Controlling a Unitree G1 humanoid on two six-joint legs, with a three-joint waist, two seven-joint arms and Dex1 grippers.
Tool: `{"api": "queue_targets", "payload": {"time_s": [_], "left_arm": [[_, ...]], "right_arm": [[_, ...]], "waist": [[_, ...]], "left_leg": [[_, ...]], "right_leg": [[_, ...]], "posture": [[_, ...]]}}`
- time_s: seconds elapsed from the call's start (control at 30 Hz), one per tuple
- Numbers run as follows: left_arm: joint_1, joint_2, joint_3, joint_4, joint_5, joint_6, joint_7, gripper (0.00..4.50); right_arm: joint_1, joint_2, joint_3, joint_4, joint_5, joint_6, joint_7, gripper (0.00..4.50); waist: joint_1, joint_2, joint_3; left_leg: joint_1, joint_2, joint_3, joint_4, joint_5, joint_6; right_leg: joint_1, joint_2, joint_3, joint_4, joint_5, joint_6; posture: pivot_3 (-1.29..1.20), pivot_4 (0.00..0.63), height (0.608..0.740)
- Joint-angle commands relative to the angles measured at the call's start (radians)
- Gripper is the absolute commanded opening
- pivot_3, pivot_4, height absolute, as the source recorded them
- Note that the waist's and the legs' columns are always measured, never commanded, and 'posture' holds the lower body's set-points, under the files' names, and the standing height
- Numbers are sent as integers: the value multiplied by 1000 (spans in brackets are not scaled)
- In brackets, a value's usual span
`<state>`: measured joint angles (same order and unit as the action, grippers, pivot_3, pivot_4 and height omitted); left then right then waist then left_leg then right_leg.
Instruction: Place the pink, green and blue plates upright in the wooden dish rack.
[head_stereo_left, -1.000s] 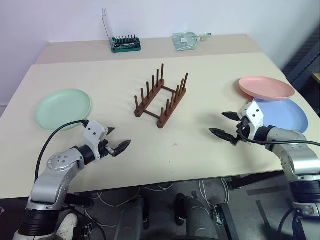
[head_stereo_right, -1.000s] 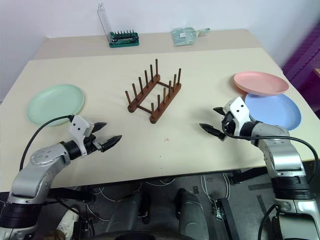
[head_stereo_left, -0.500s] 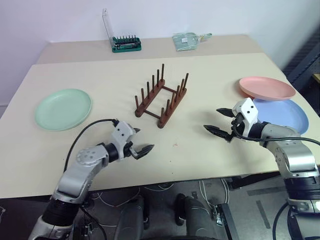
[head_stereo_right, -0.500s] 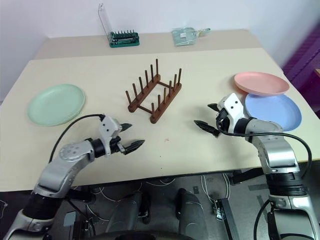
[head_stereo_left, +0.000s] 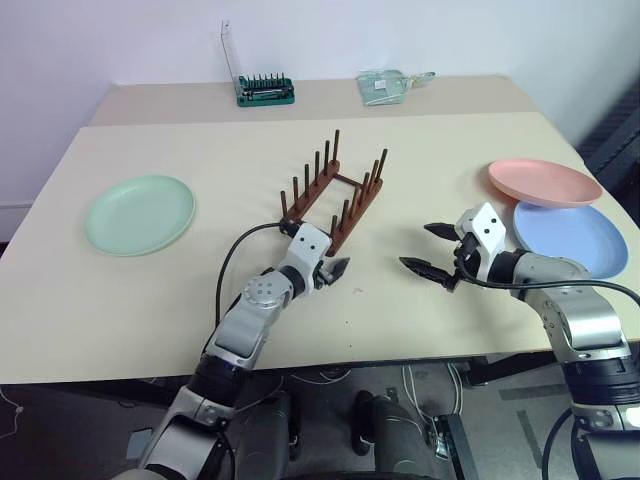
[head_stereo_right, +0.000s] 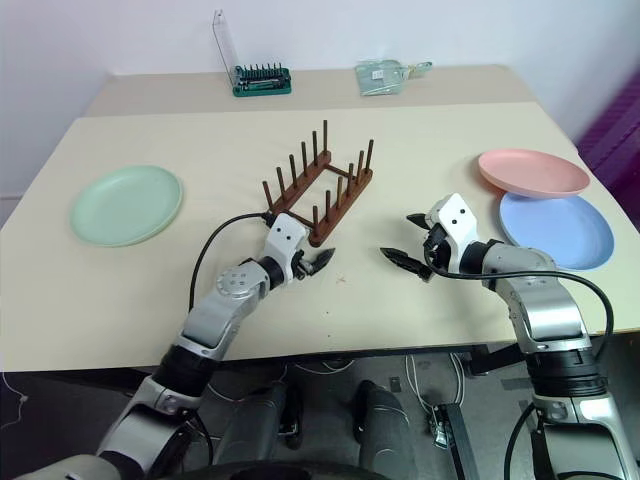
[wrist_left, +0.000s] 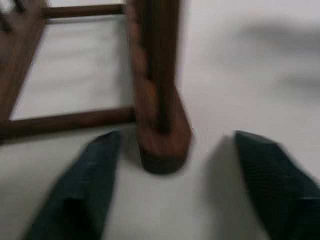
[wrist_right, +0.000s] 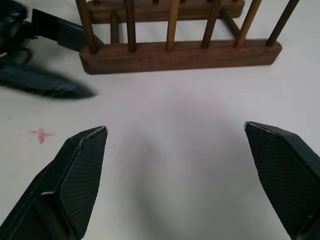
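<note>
Left eye view: rack (head_stereo_left: 335, 196) stands empty at mid-table; no plate is slotted yet, so all three placings remain.
Plates: green plate (head_stereo_left: 139, 213) lies flat, far left; pink plate (head_stereo_left: 545, 182) rests on the far edge of the blue plate (head_stereo_left: 567, 232) at the right.
Surface: beige table (head_stereo_left: 200, 310), a green bit holder (head_stereo_left: 265, 91) and a clear packet (head_stereo_left: 385, 85) at its far edge, against a pale wall.
Right eye view: left gripper (head_stereo_right: 312, 262) sits at the rack's near end; right gripper (head_stereo_right: 412, 240) hangs near, right of the rack, holding nothing.
Left wrist view: fingers (wrist_left: 75, 195) part-spread, either side of the rail end, not touching it.
Right wrist view: fingers (wrist_right: 75, 175) wide apart over bare table.
</note>
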<state>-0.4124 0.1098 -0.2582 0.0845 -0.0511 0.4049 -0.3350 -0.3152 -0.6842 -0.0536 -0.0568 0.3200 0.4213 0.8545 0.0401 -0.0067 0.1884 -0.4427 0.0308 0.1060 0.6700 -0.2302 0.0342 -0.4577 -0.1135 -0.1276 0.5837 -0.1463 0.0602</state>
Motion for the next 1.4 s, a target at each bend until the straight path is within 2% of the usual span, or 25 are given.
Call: {"api": "queue_targets", "payload": {"time_s": [0.03,0.1,0.27,0.33,0.5,0.6,0.73,0.87,1.07,1.17,1.2,1.3,1.4], "left_arm": [[24,17,-6,31,17,5,-19,1587],[31,29,-4,29,21,-2,-29,744],[21,96,-40,15,66,-98,-98,748],[-12,140,-53,23,45,-176,-208,748],[-104,180,-68,114,-34,-313,-474,748],[-198,180,-78,267,-33,-373,-604,748],[-286,141,-56,435,-44,-429,-673,748],[-331,114,-42,520,-43,-445,-707,748],[-323,157,-33,549,18,-422,-644,3753],[-250,216,-8,431,0,-350,-649,3811],[-216,237,-3,369,-18,-316,-664,3811],[-118,290,-7,170,-70,-208,-718,2892],[-65,298,-61,13,-89,-106,-743,1468]], "right_arm": [[12,2,-18,-63,12,4,-12,4500],[24,2,-17,-73,13,4,-13,4500],[45,-18,-22,-80,7,0,-5,4500],[69,-38,-31,-90,6,-1,8,4500],[114,-62,-52,-100,6,-11,9,4500],[169,-68,-72,-133,10,-7,6,4500],[226,-66,-101,-182,17,5,-10,4500],[260,-62,-116,-212,17,12,-27,4500],[269,-72,-122,-213,9,21,-41,4500],[259,-96,-111,-177,-26,18,-49,3641],[256,-104,-106,-166,-34,16,-47,3175],[247,-120,-91,-140,-53,7,-37,1666],[228,-127,-75,-111,-77,-5,-37,119]], "waist": [[-1,0,0],[0,1,0],[-2,1,-1],[-2,1,-1],[3,1,0],[6,1,0],[-2,0,0],[-2,0,0],[-2,0,0],[-9,0,0],[-13,0,0],[-25,1,0],[-25,1,0]], "left_leg": [[0,0,0,0,0,0],[0,0,0,0,0,0],[0,0,0,0,0,0],[0,0,0,-1,0,0],[-1,0,1,-1,0,0],[-2,0,0,0,0,0],[-2,0,1,0,0,1],[-2,0,1,0,0,1],[-2,0,0,0,0,1],[-1,0,1,-1,0,1],[-1,1,1,-1,0,1],[-1,1,1,-2,0,1],[-1,1,1,-2,0,1]], "right_leg": [[0,0,0,0,0,0],[0,0,0,0,0,0],[-1,0,0,0,0,0],[-1,0,0,0,0,0],[-2,0,0,0,0,0],[-2,0,-1,-1,0,0],[-2,0,-1,-1,0,0],[-2,0,-1,-1,0,0],[-2,0,-1,-1,0,0],[-2,0,0,-1,0,0],[-2,1,0,-1,0,0],[-2,1,0,0,0,0],[-2,1,0,0,0,0]], "posture": [[0,150,730],[0,150,730],[0,150,730],[0,150,730],[0,150,730],[0,150,730],[0,150,730],[0,150,730],[0,150,730],[0,150,730],[0,150,730],[0,150,730],[0,150,730]]}}
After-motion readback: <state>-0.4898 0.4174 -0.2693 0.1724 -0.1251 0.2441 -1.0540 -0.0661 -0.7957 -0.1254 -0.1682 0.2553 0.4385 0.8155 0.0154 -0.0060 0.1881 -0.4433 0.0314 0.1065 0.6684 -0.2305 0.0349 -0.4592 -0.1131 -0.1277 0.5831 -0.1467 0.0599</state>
